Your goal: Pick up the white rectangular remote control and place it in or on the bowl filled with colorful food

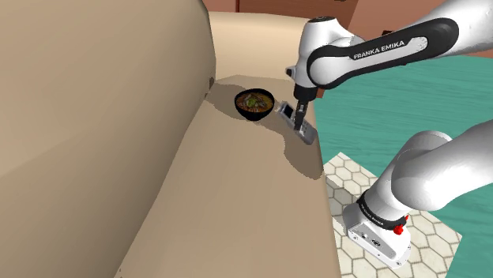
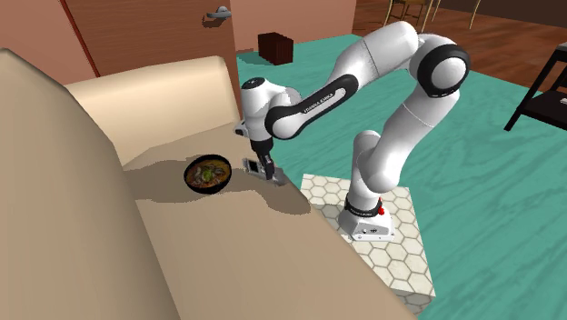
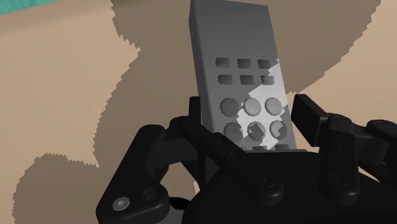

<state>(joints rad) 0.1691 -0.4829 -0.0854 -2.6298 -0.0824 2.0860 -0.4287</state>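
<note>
A grey-white rectangular remote (image 1: 310, 135) with rows of buttons lies on the tan sofa seat (image 1: 237, 189), near the seat's front edge. My black gripper (image 1: 299, 118) comes down onto its middle. In the wrist view the fingers (image 3: 308, 118) stand at both long sides of the remote (image 3: 235, 51), with a gap on the right, so the gripper (image 3: 249, 111) is not yet shut on it. A dark bowl (image 1: 254, 103) of colourful food stands on the seat just beyond the remote, toward the backrest. In the second exterior view the bowl (image 2: 208, 174) sits left of the gripper (image 2: 266, 168) and the remote (image 2: 251, 165).
The sofa's tall backrest (image 1: 95, 118) rises along the shoulder view's left. The seat edge drops to a hexagon-tiled mat (image 1: 348, 170) and a teal floor (image 2: 472, 209). A brown box (image 2: 275, 45) and a dark table leg (image 2: 545, 91) stand far off.
</note>
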